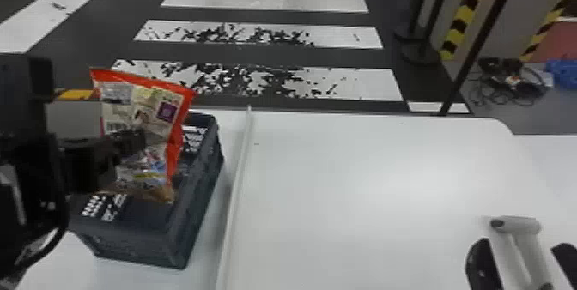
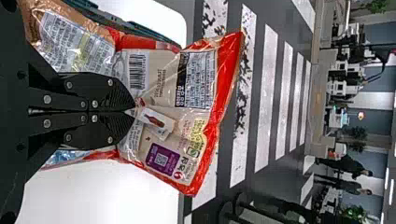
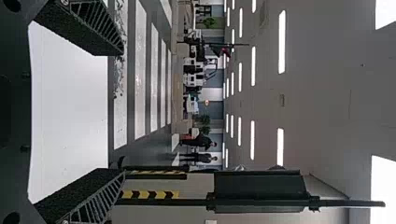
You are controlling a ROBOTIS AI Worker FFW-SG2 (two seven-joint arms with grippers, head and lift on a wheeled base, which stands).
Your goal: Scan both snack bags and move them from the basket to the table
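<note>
My left gripper (image 1: 139, 139) holds a red-edged snack bag (image 1: 156, 115) over the dark basket (image 1: 199, 207), the bag's printed side and barcode showing. In the left wrist view, the left gripper (image 2: 134, 112) is shut on the middle of the snack bag (image 2: 168, 79). Whether the crumpled lower part is a second bag, I cannot tell. At the head view's lower right, my right gripper (image 1: 521, 246) has its fingers apart with nothing between them. The right gripper (image 3: 120, 112) also stands open in its wrist view.
The white table (image 1: 365, 182) extends right of the basket, with a raised pale strip (image 1: 238, 182) running between them. Something yellow (image 1: 75, 94) shows behind the left arm. Beyond the table's far edge are a striped floor and a dark post (image 1: 476, 49).
</note>
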